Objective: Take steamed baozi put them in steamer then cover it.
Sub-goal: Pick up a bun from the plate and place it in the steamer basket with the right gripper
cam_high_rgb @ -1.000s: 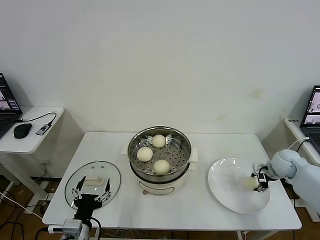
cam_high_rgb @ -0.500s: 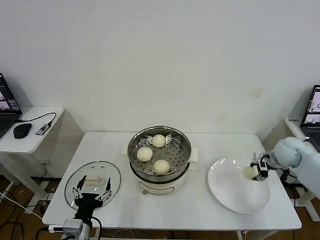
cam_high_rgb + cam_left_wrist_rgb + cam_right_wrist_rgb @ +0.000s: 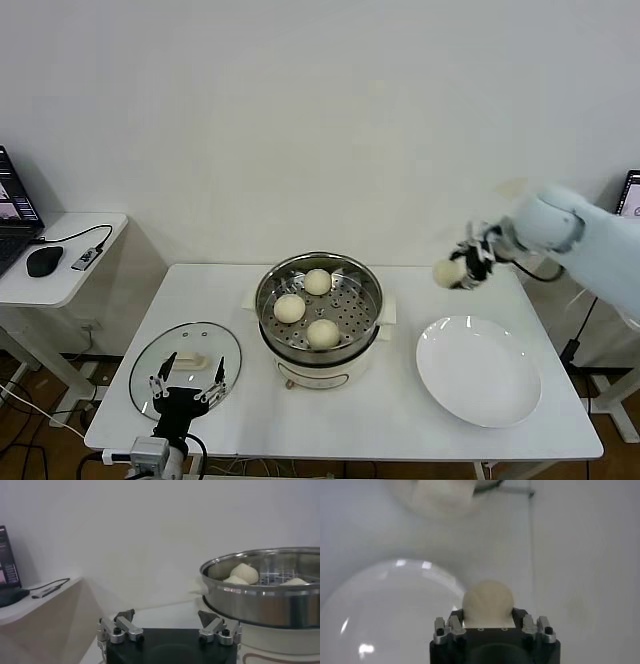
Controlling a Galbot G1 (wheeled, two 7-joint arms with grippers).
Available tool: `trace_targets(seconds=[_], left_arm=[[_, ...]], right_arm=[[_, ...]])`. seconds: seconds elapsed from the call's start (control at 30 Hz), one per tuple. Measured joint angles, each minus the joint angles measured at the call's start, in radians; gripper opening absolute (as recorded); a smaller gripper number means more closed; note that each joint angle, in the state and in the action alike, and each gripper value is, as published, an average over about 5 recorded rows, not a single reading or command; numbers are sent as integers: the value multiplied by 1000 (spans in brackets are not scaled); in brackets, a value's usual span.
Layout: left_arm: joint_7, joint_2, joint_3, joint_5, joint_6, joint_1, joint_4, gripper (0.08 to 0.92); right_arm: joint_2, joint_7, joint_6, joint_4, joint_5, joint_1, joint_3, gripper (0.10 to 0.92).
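Clamped on one steamed baozi (image 3: pixel 447 271), my right tool (image 3: pixel 466 270) holds it in the air above the table, clear of the white plate (image 3: pixel 478 372). Three buns (image 3: pixel 307 307) sit in the steamer (image 3: pixel 318 305). My left tool (image 3: pixel 186 392), fingers apart, hovers by the cover (image 3: pixel 185 366) on the bench (image 3: pixel 390 415).

We noted a pale blue-white, rounded casing on the right arm (image 3: pixel 575 232). The right gripper (image 3: pixel 487 625) had a black housing with silver finger mounts and dark screws. The left gripper (image 3: pixel 167 630) matched: black block, silver brackets, dark angled tips.
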State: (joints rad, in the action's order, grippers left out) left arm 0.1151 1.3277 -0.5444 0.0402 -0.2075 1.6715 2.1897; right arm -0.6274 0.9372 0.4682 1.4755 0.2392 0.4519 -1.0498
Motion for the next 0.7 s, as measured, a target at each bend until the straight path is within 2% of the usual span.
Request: trace_targets(seconds=[0.33, 0.7], left_arm=[[0, 11, -7, 0, 1, -3, -3, 823], [0, 13, -17, 4, 2, 0, 4, 823]], right_arm=[[-211, -109, 141, -9, 236, 121, -137, 611], [-385, -184, 216, -52, 321, 93, -192, 611]])
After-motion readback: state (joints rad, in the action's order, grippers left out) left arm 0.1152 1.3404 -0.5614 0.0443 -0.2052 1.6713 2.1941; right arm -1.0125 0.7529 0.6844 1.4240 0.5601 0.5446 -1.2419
